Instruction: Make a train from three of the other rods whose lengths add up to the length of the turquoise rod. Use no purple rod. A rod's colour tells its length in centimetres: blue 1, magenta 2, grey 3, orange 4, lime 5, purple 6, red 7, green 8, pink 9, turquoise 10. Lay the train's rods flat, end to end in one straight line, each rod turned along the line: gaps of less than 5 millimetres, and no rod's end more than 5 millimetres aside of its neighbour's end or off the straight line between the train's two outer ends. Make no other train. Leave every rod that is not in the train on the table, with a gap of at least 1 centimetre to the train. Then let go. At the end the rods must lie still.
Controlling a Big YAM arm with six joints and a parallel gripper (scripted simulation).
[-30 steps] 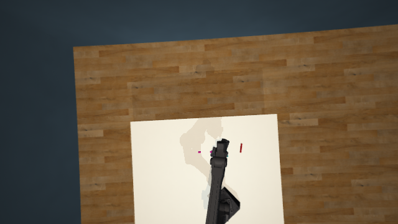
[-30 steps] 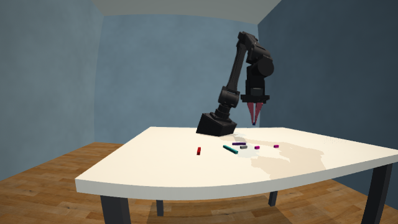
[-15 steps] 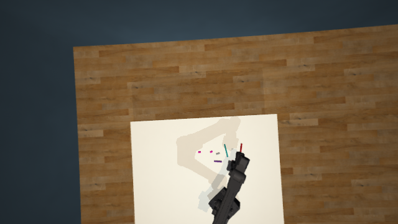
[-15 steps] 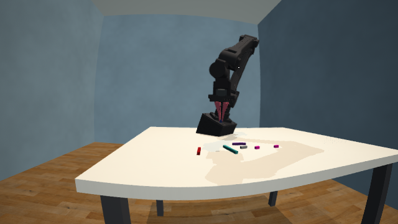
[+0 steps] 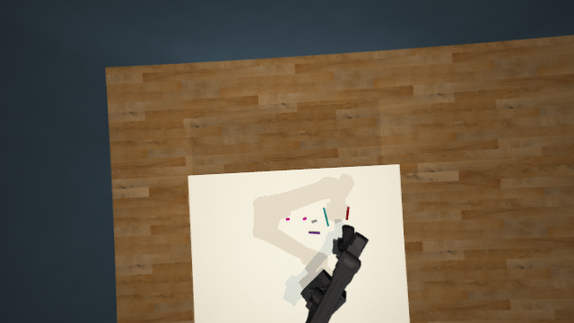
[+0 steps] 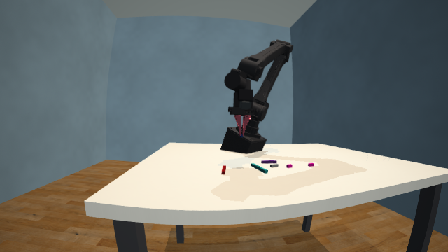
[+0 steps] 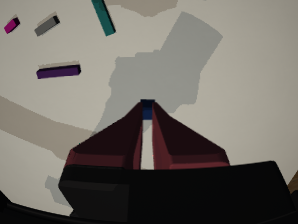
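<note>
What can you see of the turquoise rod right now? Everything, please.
The long, thin turquoise bar with squared edges looks like one plain, solid-coloured piece, smooth and matt; the material can't be told. It lies flat on the white table, between the short grey rod and the red rod. It is the longest rod in view. Only the table touches it. The wrist view cuts off one end.

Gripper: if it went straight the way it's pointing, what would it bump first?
The gripper points down, so its blue rod would probably touch the white table first; the exact spot is unclear.
</note>
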